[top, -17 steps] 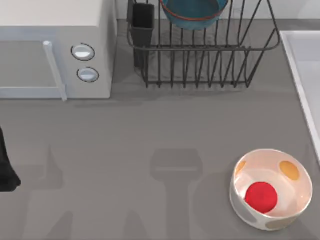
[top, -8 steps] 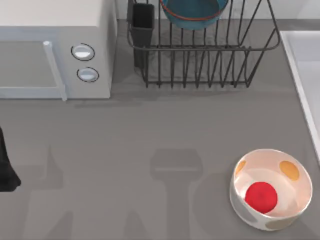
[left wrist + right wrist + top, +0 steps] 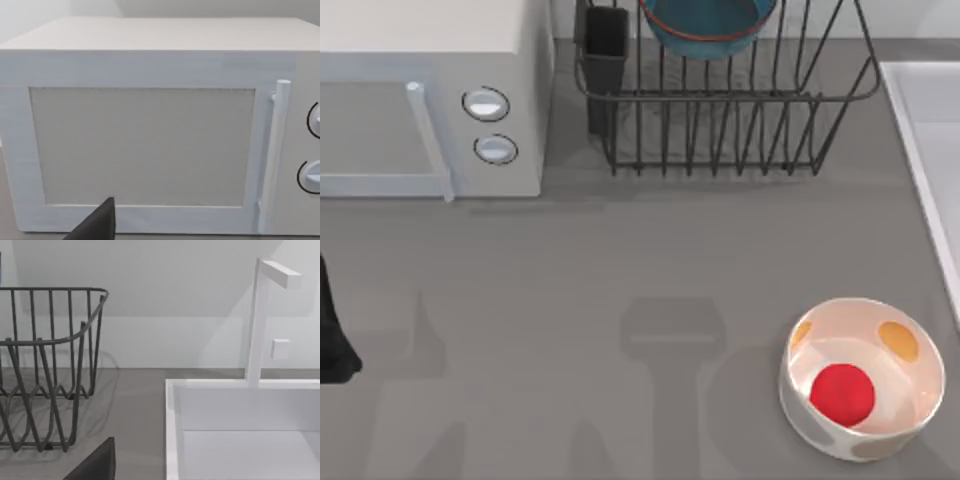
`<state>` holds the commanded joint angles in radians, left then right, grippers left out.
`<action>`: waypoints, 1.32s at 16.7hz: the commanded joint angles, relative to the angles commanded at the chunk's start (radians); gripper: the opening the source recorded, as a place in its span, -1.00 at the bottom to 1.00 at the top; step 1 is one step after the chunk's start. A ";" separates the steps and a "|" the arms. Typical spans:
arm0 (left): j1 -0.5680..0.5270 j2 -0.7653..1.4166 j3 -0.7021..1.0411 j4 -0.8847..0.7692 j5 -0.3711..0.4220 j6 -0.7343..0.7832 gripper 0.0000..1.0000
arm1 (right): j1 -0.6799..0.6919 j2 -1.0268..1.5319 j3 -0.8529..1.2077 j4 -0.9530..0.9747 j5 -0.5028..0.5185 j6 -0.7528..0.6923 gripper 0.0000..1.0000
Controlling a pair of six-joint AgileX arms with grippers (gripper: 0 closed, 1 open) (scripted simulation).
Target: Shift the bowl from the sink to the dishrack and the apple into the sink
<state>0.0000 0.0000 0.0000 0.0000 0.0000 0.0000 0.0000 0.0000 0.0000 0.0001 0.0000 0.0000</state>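
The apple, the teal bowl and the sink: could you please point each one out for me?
apple (image 3: 842,393), top view, on its red top, inside the spotted white bowl.
teal bowl (image 3: 705,22), top view, on its inner wall, in the dishrack.
sink (image 3: 172,430), right wrist view, on its raised rim.

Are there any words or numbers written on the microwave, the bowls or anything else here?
None: there are no words, numbers or signs to read here. The microwave, its two knobs, the spotted white bowl, the dishrack and the sink are all blank.
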 joint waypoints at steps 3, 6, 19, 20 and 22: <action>0.000 0.000 0.000 0.000 0.000 0.000 1.00 | 0.000 0.000 0.000 0.000 0.000 0.000 1.00; 0.000 0.000 0.000 0.000 0.000 0.000 1.00 | 0.000 0.000 0.000 0.000 0.000 0.000 1.00; 0.000 0.000 0.000 0.000 0.000 0.000 1.00 | 0.090 0.225 0.191 -0.181 0.001 0.091 1.00; 0.000 0.000 0.000 0.000 0.000 0.000 1.00 | 0.116 0.299 0.243 -0.234 0.001 0.117 1.00; 0.000 0.000 0.000 0.000 0.000 0.000 1.00 | 0.174 0.477 0.358 -0.352 0.000 0.176 1.00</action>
<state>0.0000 0.0000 0.0000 0.0000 0.0000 0.0000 0.1737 0.4772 0.3581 -0.3518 -0.0002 0.1755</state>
